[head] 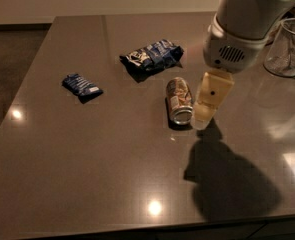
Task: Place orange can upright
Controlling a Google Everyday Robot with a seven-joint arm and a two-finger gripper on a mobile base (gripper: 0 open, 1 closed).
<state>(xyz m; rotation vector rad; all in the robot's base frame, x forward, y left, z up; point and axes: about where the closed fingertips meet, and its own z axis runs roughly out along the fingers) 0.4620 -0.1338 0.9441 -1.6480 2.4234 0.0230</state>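
Observation:
The orange can (179, 97) lies on its side near the middle of the dark table (87, 154). Its orange-tan label faces up and one silver end points toward the camera. My gripper (203, 119) hangs from the white arm that comes in from the top right. It is just to the right of the can, close beside its near end and well above the table. It holds nothing that I can see.
A large blue crinkled snack packet (152, 57) lies just behind the can. A smaller blue packet (82, 85) lies to the left. A clear glass container (288, 46) stands at the right edge. The table's front edge runs along the bottom.

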